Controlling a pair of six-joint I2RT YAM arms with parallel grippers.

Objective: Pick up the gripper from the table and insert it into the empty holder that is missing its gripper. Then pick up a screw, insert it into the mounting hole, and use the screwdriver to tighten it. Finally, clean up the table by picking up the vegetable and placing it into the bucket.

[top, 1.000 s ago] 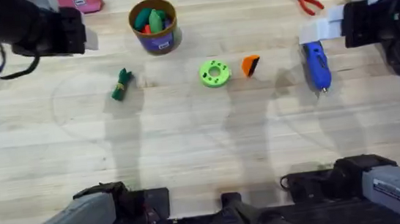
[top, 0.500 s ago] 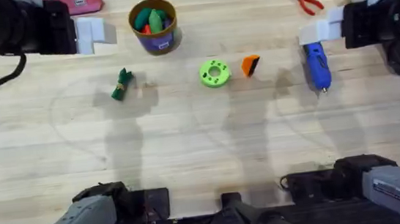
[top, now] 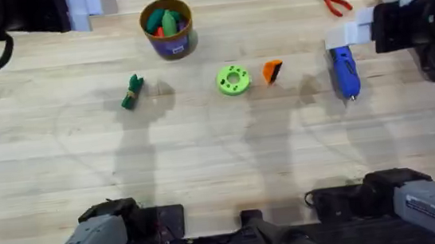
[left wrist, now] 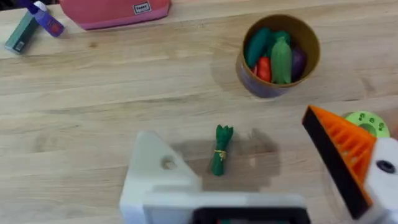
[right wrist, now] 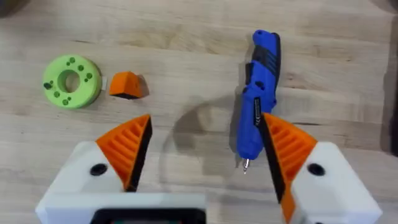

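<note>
Both jaws stood apart and held nothing. On the right gripper [right wrist: 199, 158] they hung over the screwdriver [right wrist: 256, 99]. The left gripper [left wrist: 261, 180] had one bare white holder [left wrist: 152, 171]. The gripper [top: 273, 71] lay on the worktop [top: 220, 154] beside a green disc [top: 233, 80]. The vegetable [top: 131, 92] lay near the bucket [top: 167, 27].

Lighting's bright and even, coming from above, so the pale wooden desk [top: 221, 162] looks washed but with no hard glare. Soft grey shadows drop toward the near edge from the small dark green leafy bunch [top: 131, 91], the bright green round disc with holes [top: 233, 79] and the stout blue pen-shaped screwdriver [top: 345, 70]. In the overhead view the dark arm at the far left corner is smeared and out of focus. In both wrist views the near fingers are soft.
</note>
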